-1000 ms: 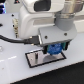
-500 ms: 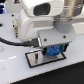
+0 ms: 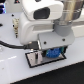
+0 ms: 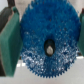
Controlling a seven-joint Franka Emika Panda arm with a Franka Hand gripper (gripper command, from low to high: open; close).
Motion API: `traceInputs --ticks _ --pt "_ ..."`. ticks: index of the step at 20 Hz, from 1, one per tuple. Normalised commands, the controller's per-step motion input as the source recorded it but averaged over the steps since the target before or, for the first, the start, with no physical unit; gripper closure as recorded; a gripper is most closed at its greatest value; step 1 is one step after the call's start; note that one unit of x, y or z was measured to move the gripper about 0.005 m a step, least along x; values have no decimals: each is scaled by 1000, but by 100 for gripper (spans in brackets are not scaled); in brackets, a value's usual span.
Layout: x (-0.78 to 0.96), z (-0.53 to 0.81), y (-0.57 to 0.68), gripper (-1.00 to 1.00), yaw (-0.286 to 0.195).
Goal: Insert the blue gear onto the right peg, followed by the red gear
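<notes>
The gripper is holding the blue gear, its jaws closed against opposite edges of the toothed rim. In the wrist view, the green finger pads are pressing the gear from both sides, and the gear is filling almost the whole picture, face-on to the camera. This view alone is showing the centre bore of the gear, with a small pale spot sitting inside the dark hole; whether that spot is the tip of the right peg cannot be told. The teeth are showing sharp around the rim, and the white worktop is showing along the bottom of the picture.

The exterior view is showing what the wrist view cannot: the gripper is hanging directly over the plate, with the blue gear appearing only as a small blue patch between the dark fingers, just above the plate surface. The gear is sitting over the half of the plate nearer the exterior view's right. Whether it is touching the plate cannot be told. The right peg is hidden behind the gripper in this view. The plate, grey with a black border, is lying flat on the white worktop, near its front edge. The white arm is filling the upper part of the picture, and a black cable is running toward the exterior view's left.
</notes>
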Motion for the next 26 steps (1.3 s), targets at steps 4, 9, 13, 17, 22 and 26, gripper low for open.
traceInputs --ticks 4,9,13,17,22,26 --pt "74 -151 20 100 0" --pt "1 11 75 100 0" --pt "-104 188 132 -100 0" --pt "-159 446 120 -100 0" --pt "-358 388 141 -100 0" --pt "-509 268 193 -100 0"
